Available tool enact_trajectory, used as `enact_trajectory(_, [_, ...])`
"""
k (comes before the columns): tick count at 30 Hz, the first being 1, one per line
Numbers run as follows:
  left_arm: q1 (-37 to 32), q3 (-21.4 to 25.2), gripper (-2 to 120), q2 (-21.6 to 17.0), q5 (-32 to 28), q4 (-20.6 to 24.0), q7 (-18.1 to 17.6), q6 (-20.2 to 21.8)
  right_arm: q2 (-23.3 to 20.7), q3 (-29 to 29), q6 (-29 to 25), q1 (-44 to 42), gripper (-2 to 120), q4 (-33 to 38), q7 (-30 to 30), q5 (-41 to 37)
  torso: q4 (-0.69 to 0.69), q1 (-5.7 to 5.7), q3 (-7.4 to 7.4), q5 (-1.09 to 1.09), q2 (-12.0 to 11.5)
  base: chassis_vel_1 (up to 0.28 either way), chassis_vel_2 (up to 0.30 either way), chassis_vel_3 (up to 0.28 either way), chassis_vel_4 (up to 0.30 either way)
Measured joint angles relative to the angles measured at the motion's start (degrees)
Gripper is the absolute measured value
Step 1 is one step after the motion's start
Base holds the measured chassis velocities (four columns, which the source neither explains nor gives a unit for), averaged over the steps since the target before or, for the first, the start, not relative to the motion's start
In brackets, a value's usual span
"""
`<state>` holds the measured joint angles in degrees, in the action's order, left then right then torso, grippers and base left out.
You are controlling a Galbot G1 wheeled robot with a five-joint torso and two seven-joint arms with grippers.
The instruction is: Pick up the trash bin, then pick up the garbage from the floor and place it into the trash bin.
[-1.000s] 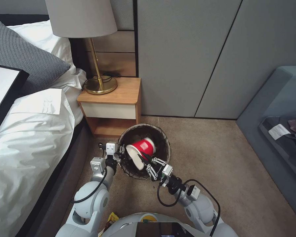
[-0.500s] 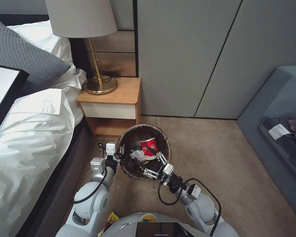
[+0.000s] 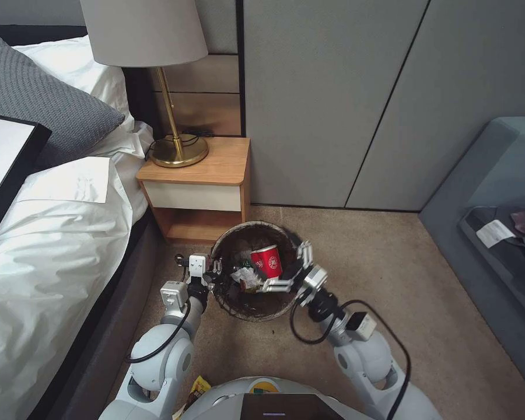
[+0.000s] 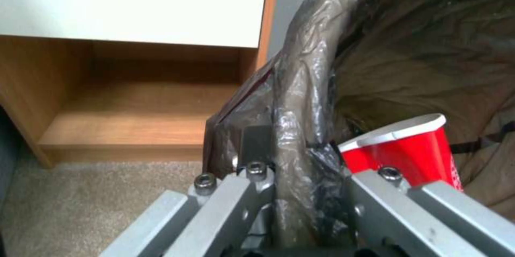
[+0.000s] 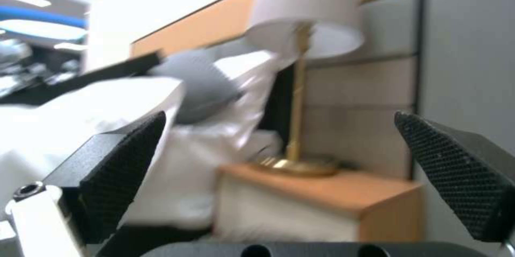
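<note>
Spread wide and holding nothing, the right gripper (image 3: 290, 269) hangs at the right side of the trash bin (image 3: 239, 311), one finger reaching over the rim, the other outside it. Its arm rises from the right shoulder, elbow bent, forearm angled up and inward to the bin. In the right wrist view the two black pads (image 5: 120, 168) stand far apart with nothing between them.

The left gripper (image 3: 214, 270) is clamped on the bin's left rim; in the left wrist view its metal fingers (image 4: 236, 192) pinch the brown liner (image 4: 300, 100). The left arm points straight forward beside the bed (image 3: 52, 256).

A red paper cup (image 3: 266, 262) lies inside the bin among crumpled litter (image 3: 245, 277). The bin is in front of the nightstand (image 3: 198, 186).
</note>
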<state>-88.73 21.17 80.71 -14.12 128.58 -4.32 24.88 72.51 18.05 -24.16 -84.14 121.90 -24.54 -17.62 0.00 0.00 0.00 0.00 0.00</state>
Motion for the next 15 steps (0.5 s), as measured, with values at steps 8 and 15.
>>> enact_trajectory(8, [-0.22, 0.46, 0, -0.05, 0.21, -0.02, 0.09, -0.73, 2.17, 4.68, 3.92, -0.57, 100, 5.13, 14.67, 6.41, 0.0, 0.0, 0.0, 0.0, 0.0, 0.0, 0.0, 0.0, 0.0])
enact_trajectory(15, [-0.28, 1.18, 0, -0.06, 0.13, -0.07, 0.1, -1.53, 5.68, 8.36, 6.69, -4.92, 100, 5.12, 27.15, 11.53, -0.02, 0.0, 0.0, 0.0, 0.0, 0.0, 0.0, 0.0, 0.0])
